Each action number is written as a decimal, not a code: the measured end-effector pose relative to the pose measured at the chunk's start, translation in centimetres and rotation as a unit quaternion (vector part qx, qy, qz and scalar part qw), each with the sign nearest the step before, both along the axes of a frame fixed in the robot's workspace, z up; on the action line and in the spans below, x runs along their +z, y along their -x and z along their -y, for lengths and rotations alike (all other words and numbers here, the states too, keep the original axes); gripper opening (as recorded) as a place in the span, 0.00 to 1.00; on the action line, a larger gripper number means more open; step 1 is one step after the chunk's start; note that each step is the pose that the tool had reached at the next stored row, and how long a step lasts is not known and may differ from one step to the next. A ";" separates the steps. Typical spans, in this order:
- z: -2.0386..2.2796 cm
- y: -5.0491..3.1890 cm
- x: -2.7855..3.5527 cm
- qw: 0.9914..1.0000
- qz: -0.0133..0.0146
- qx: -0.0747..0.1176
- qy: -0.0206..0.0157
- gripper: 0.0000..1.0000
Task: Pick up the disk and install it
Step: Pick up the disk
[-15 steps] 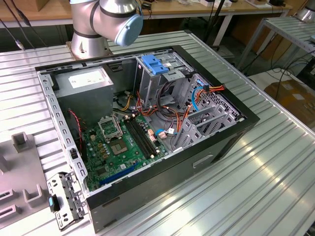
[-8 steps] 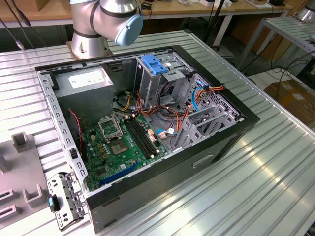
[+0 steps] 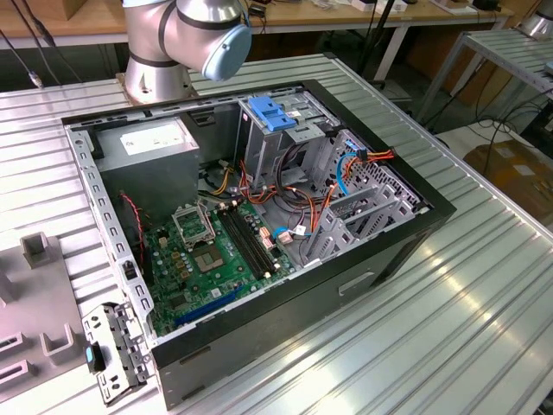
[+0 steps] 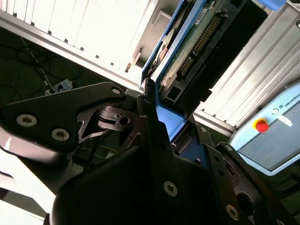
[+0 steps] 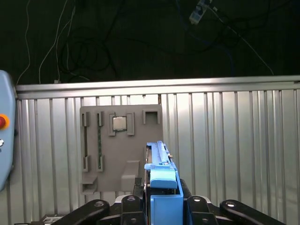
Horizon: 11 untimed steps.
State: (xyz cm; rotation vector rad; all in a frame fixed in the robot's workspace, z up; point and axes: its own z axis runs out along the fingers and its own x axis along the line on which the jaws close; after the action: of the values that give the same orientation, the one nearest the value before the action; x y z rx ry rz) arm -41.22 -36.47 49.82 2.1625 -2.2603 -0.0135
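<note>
The disk stands on edge between my fingers, its blue side rail toward the camera in the first wrist view. In the second wrist view the disk shows its green circuit board, its connector row and a blue rail. My gripper is shut on the disk, with a black finger pressed against each side. It is held in the air above the ribbed metal table. The open computer case lies on its side in the exterior view, below the arm's base.
Inside the case are a metal cage with a blue latch, a grey box with a white sticker, a green board and loose cables. A grey parts fixture lies on the table. A pendant with a red button sits nearby.
</note>
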 end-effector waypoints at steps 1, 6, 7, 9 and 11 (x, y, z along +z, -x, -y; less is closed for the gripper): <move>0.00 -0.11 0.00 1.000 0.000 0.000 0.000 0.37; 0.00 -0.67 0.00 1.000 0.000 0.000 0.000 0.37; 0.00 -0.76 -0.01 1.000 0.000 0.000 0.000 0.37; 0.00 -1.15 0.00 1.000 0.000 0.000 0.000 0.37; 0.00 -1.43 0.00 1.000 0.000 0.000 0.000 0.37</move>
State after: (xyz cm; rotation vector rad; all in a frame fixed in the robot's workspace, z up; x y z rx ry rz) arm -39.79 -36.47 49.82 2.1625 -2.2604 -0.0135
